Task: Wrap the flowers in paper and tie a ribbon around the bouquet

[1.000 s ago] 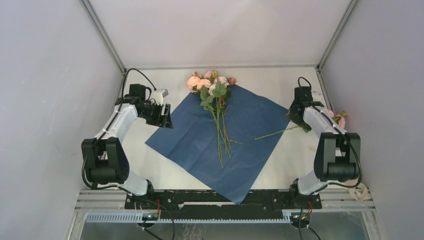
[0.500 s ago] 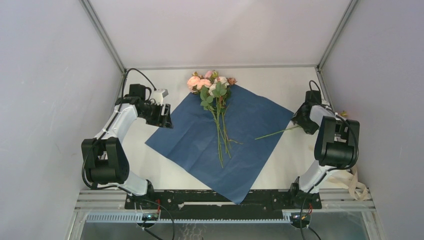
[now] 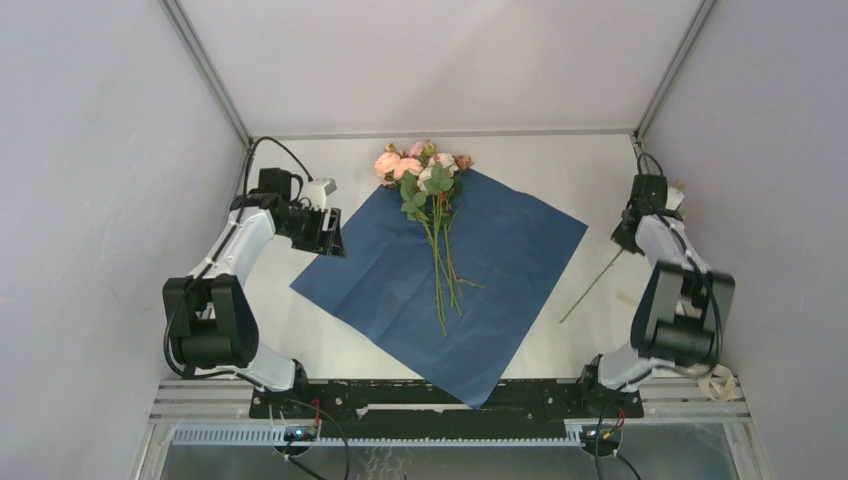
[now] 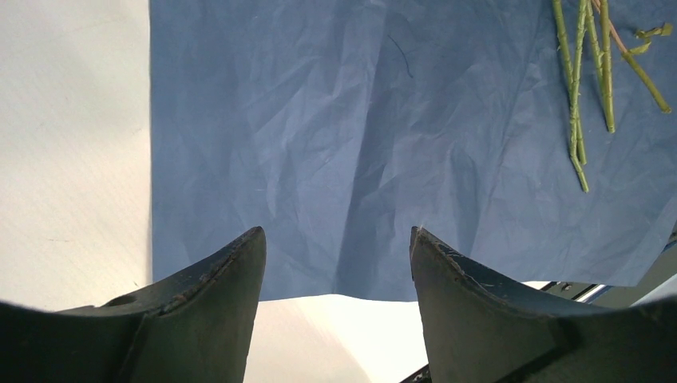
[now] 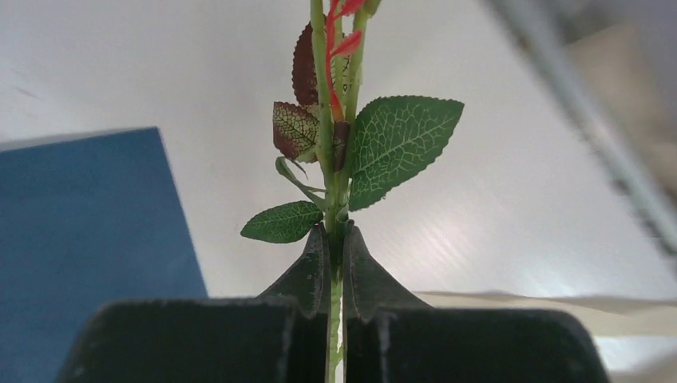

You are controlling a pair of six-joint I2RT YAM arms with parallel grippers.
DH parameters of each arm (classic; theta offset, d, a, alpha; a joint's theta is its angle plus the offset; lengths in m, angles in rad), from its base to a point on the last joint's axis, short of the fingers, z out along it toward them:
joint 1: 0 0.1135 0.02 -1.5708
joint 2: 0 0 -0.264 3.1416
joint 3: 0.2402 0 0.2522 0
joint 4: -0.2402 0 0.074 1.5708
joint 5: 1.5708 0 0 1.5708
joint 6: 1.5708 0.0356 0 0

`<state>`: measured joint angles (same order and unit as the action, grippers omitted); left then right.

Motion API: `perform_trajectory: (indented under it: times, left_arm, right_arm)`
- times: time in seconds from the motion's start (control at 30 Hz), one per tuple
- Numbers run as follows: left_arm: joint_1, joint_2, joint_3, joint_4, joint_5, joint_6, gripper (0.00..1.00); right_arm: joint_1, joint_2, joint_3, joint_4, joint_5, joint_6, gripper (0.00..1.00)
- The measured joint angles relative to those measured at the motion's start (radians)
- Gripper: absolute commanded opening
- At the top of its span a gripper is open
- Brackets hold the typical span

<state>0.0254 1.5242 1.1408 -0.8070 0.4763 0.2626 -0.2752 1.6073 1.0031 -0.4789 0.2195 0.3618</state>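
Pinching a leafy green flower stem point(image 5: 323, 120) — right gripper point(image 5: 334, 239), 3 o'clock; left gripper point(image 4: 335, 239) spread over crinkled navy paper sheet point(image 4: 319, 120), 9 o'clock.

Flowers point(image 3: 425, 178) on navy paper point(image 3: 500, 250); single stem point(image 3: 592, 286) off paper, R side.

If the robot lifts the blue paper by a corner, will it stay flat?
Probably flops: the paper looks thin and crinkled. Likely light, so it may slide on the smooth table. The flowers lying on it might shift too.
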Motion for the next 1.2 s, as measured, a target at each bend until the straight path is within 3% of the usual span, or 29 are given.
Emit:
perform_trajectory:
  times: [0.17,0.33,0.47,0.67,0.77,0.87,1.07,1.2]
  left_arm:
    - [0.000,0.000,0.000,-0.001,0.001,0.000,0.72]
    - [0.000,0.000,0.000,-0.003,0.001,0.000,0.72]
    - [0.000,0.000,0.000,-0.005,0.001,0.000,0.72]
    - [0.000,0.000,0.000,-0.008,-0.003,0.000,0.73]
    - [0.000,0.000,0.000,-0.007,-0.013,-0.001,0.76]
    - [0.000,0.007,0.000,-0.004,-0.034,-0.003,0.84]
    - [0.009,0.032,0.000,0.016,-0.087,-0.017,0.87]
    - [0.059,0.040,-0.016,0.026,-0.123,-0.023,0.88]
  right_arm:
    - [0.142,-0.298,0.060,-0.024,0.124,-0.156,0.00]
    - [0.461,-0.441,0.126,0.108,-0.050,-0.221,0.00]
    - [0.624,-0.322,0.146,0.202,-0.191,-0.186,0.00]
    - [0.774,0.109,0.254,0.229,-0.283,-0.079,0.00]
    - [0.815,0.273,0.345,0.188,-0.285,-0.047,0.15]
    - [0.838,0.389,0.460,0.140,-0.273,-0.026,0.40]
    - [0.834,0.437,0.554,0.055,-0.251,-0.014,0.80]
    - [0.817,0.408,0.562,-0.021,-0.243,-0.039,0.85]
